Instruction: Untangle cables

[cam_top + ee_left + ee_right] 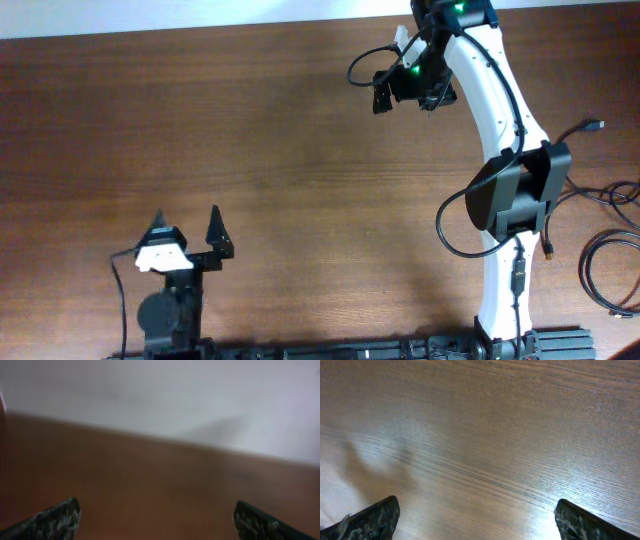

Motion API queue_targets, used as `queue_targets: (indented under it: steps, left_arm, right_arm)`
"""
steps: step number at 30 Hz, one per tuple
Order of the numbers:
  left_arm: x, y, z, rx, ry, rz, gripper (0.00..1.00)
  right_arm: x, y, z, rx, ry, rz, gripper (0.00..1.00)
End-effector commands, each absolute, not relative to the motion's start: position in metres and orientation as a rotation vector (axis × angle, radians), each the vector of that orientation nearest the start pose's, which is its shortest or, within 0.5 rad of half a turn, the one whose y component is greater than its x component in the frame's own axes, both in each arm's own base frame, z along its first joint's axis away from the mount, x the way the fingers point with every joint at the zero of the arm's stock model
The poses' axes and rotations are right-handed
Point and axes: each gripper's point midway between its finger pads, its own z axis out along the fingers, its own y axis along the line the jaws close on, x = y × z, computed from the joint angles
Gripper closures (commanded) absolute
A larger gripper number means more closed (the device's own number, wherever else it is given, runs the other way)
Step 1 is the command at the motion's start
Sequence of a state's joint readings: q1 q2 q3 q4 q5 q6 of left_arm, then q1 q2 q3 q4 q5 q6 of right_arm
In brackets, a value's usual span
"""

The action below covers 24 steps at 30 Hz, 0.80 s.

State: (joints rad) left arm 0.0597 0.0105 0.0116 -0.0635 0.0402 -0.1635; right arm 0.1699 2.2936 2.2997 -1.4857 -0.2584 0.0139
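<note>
Nearest, the left pincer (pixel 187 218) is open and empty. The cables (pixel 586 262) lie at the right edge of the table (pixel 250 150), well apart from the open, empty right pincer (pixel 382 96) far behind; its arm may drag them

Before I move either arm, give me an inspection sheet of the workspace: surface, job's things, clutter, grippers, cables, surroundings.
Surface: wooden table, bare across the middle.
Job's things: thin black cords lying in loops at the table's right edge, beside the right arm's base; neither gripper touches them.
Clutter: nothing seen.
Grippers: left gripper open and empty, near the front left; right gripper open and empty, over bare wood at the far side.
Cables: thick arm wires loop off the right arm.
Surroundings: pale wall beyond the table's far edge.
</note>
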Motion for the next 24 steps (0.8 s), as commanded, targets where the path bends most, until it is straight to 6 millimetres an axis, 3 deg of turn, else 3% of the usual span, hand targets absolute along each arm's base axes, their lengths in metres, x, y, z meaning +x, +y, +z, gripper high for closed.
queue_targets:
  steps: [1,12,24]
  left_arm:
    - [0.246,0.005,0.157,-0.004,1.647,-0.004,0.01]
    - [0.246,-0.006,0.157,0.086,1.647,0.012,0.01]
    - [0.246,-0.006,0.157,0.045,1.646,-0.025,0.01]
  right_arm:
    - [0.447,0.12,0.138,-0.272,3.023,0.398,0.02]
    - [0.447,0.12,0.138,-0.272,3.023,0.398,0.02]
    - [0.447,0.12,0.138,-0.271,3.023,0.398,0.02]
